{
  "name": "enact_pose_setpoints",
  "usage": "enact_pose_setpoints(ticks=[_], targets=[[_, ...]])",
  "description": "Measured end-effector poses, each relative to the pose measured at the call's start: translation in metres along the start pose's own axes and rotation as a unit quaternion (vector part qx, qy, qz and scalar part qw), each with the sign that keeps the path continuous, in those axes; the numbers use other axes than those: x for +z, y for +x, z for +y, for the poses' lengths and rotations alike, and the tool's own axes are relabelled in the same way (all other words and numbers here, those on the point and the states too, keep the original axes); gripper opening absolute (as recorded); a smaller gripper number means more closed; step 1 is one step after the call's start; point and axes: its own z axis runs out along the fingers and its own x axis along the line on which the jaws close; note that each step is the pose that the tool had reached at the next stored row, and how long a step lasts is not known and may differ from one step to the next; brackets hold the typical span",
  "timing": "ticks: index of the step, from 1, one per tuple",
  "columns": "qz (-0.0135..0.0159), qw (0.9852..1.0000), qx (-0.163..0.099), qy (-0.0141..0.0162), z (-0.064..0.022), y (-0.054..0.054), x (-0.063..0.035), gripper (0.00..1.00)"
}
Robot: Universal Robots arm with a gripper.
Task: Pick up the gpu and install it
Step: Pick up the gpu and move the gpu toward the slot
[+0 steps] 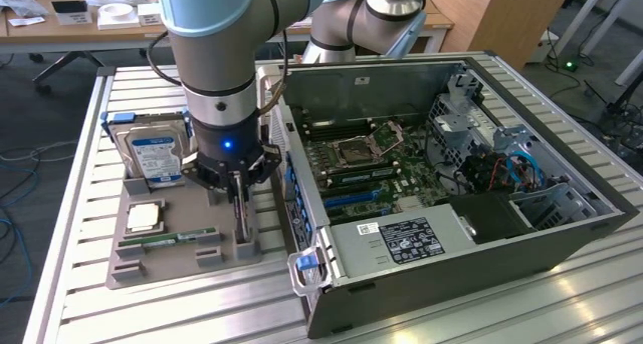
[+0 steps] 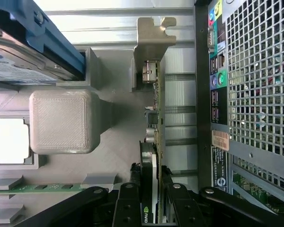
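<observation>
exterior view, from its left to its right: a hard drive (image 1: 153,154) is standing at the far end of a grey tray (image 1: 171,265), with a processor chip (image 1: 144,217) and a memory stick (image 1: 171,240) lying nearer the camera; the gpu (image 1: 242,222) is standing on edge along the tray's side nearest the computer case (image 1: 472,261); the gripper (image 1: 237,193) is reaching down over the card, partly closed, its fingers (image 2: 128,203) pressing against both faces; the case is lying open on its side.

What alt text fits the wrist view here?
The gripper is shut on the gpu, which stands on edge in a grey tray. A computer case runs alongside it; a hard drive sits opposite.
</observation>
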Motion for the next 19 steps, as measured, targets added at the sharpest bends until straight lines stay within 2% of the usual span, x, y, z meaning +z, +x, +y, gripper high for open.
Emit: enact_pose_setpoints(ticks=[13,19], targets=[[0.0,1.0,0.0,0.0,0.001,-0.001,-0.0223,0.27],[0.0,1.0,0.0,0.0001,0.0013,-0.001,-0.0287,0.27]])
